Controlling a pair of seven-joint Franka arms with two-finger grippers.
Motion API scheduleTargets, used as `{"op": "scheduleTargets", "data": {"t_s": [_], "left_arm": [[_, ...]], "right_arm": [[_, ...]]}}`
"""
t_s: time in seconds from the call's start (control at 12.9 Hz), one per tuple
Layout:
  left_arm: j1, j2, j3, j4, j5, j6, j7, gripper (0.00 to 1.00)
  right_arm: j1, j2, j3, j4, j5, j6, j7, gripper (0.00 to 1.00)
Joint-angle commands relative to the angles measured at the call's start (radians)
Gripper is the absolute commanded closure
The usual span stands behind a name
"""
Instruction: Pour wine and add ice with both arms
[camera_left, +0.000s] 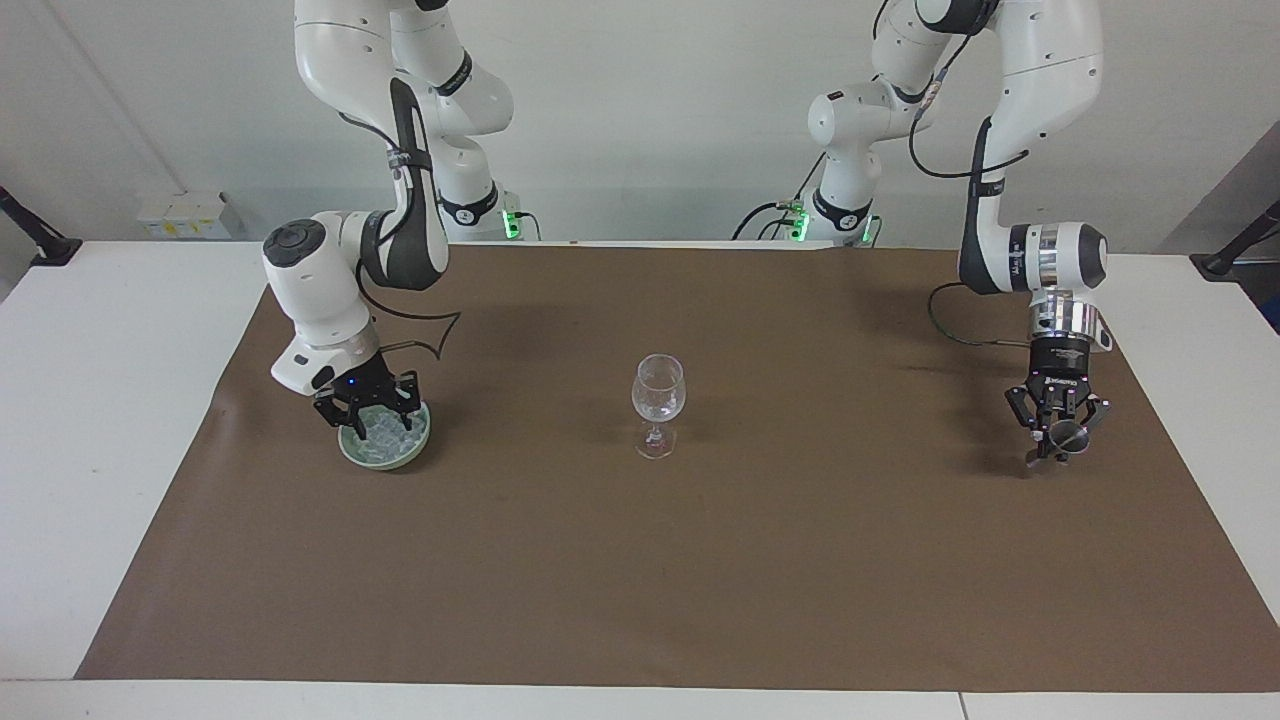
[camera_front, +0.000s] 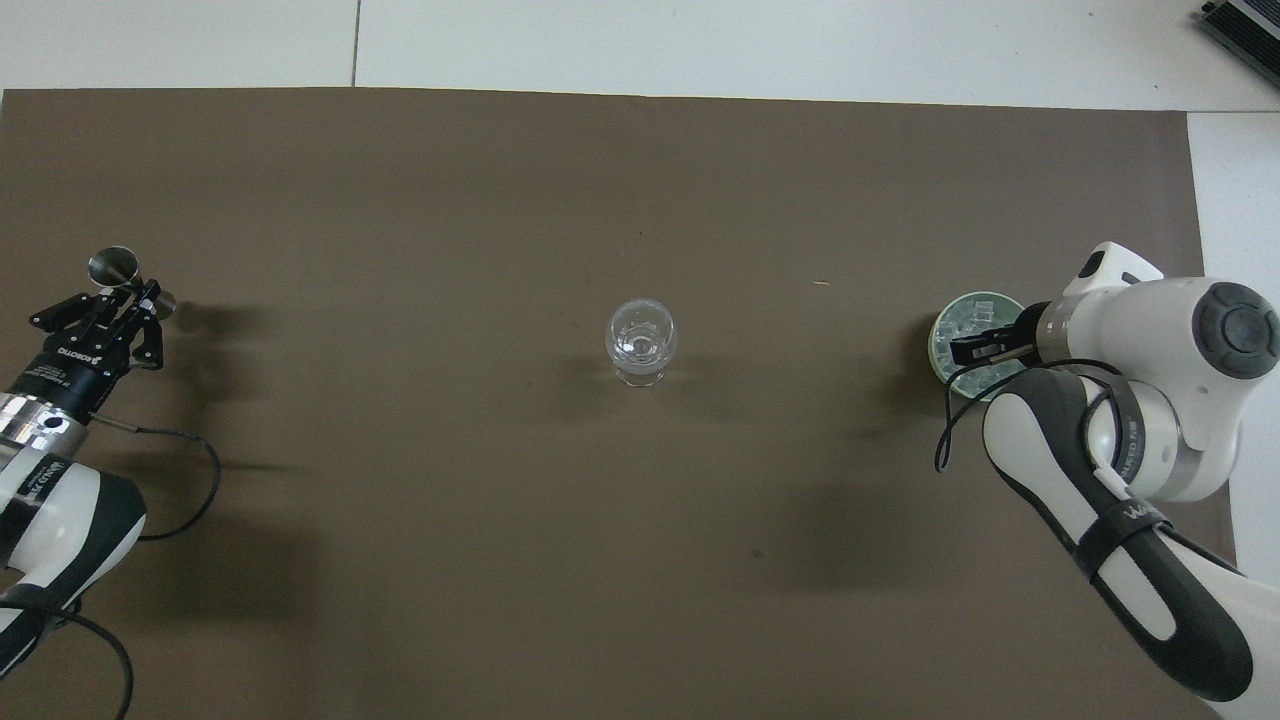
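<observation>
The ice (camera_left: 385, 428) heaps in a green bowl (camera_left: 420, 440) near the right arm's end of the tabletop. The right gripper (camera_left: 367, 412) dips in, grip unclear. The left gripper (camera_left: 1056, 437) clenches a metal cup (camera_left: 1068, 436). Ice looks slippery, brittle; pinch one chunk across its flats.

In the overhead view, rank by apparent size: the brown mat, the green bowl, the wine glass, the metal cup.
1. brown mat
2. green bowl
3. wine glass
4. metal cup, though it is raised in the left end effector, so it looks larger than it is.

A white table (camera_left: 90, 400) carries a brown mat (camera_left: 700, 580) bearing a wine glass (camera_left: 658, 403) and green bowl (camera_left: 385, 453).
</observation>
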Motion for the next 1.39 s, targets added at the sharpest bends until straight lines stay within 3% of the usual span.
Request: {"op": "scheduleTargets", "data": {"t_s": [0.0,0.23,0.62,0.85,1.16,1.31], "left_arm": [[0.018,0.036,-0.011,0.018,-0.051,-0.029,-0.023,1.00],[0.019,0.061,-0.011,0.020,-0.069,-0.061,-0.024,1.00],[0.031,0.077,-0.017,0.026,-0.085,-0.087,-0.037,1.00],[0.039,0.088,-0.019,0.026,-0.094,-0.107,-0.049,1.00],[0.037,0.093,-0.021,0.026,-0.120,-0.113,-0.051,1.00],[0.037,0.093,-0.022,0.026,-0.128,-0.115,-0.060,1.00]], "right_arm": [[-0.002,-0.002,0.002,-0.013,0.022,0.023,-0.018,0.41],[-0.002,-0.002,0.002,-0.012,0.023,0.018,-0.018,0.55],[-0.002,-0.002,0.002,-0.009,0.023,0.012,-0.018,0.66],[-0.002,-0.005,0.002,-0.003,0.023,0.004,-0.017,0.81],[-0.002,-0.018,0.002,0.063,0.034,-0.120,-0.006,0.99],[-0.002,-0.031,0.001,0.103,0.054,-0.178,0.005,1.00]]}}
